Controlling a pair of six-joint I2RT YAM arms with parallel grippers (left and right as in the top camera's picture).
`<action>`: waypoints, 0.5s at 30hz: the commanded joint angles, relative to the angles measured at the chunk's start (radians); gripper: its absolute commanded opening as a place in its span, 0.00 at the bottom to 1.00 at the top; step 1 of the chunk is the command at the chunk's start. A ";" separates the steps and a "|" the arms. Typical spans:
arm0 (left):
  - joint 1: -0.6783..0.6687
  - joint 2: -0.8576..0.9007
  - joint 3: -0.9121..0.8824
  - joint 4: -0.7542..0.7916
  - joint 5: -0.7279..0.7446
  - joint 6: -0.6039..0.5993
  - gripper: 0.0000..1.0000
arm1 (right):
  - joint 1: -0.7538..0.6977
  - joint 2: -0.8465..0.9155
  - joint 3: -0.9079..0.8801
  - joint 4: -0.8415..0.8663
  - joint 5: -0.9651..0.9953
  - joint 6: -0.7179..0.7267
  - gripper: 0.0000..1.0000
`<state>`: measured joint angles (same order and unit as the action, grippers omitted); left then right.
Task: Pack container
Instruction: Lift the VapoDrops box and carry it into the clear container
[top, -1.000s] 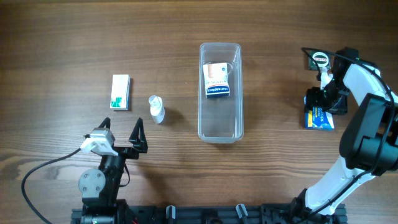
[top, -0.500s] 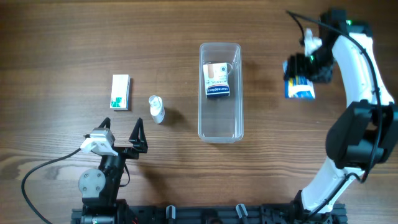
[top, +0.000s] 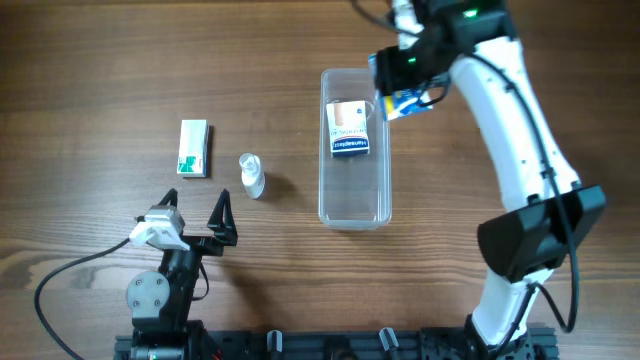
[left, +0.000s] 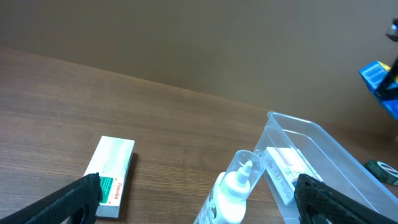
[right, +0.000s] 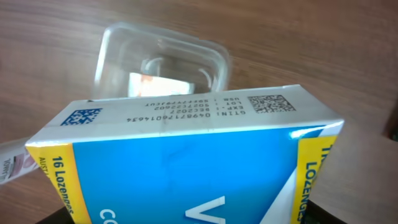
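Note:
The container is a long clear tub in the middle of the table, with one white box lying in its far half. It also shows in the left wrist view and the right wrist view. My right gripper is shut on a blue and yellow lozenge box, which fills the right wrist view, and holds it in the air by the container's far right corner. My left gripper is open and empty near the front left.
A white and green box lies at the left and also shows in the left wrist view. A small white bottle lies between it and the container; in the left wrist view it is just ahead of the left fingers.
My right gripper has lifted the blue box off the table at the right and carried it left and away, up to the container's far right corner. The left arm has not moved.

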<state>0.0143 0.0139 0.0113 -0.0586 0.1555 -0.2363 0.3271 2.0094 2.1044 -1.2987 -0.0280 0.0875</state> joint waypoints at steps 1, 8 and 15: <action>0.005 -0.007 -0.006 -0.002 0.008 0.023 1.00 | 0.071 -0.002 0.014 0.054 0.098 0.081 0.71; 0.005 -0.007 -0.006 -0.002 0.008 0.023 1.00 | 0.126 0.034 0.014 0.104 0.190 0.182 0.71; 0.005 -0.007 -0.006 -0.002 0.008 0.023 1.00 | 0.130 0.163 0.014 0.124 0.136 0.280 0.72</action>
<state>0.0143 0.0139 0.0113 -0.0589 0.1555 -0.2363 0.4507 2.1185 2.1048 -1.1843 0.1322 0.3187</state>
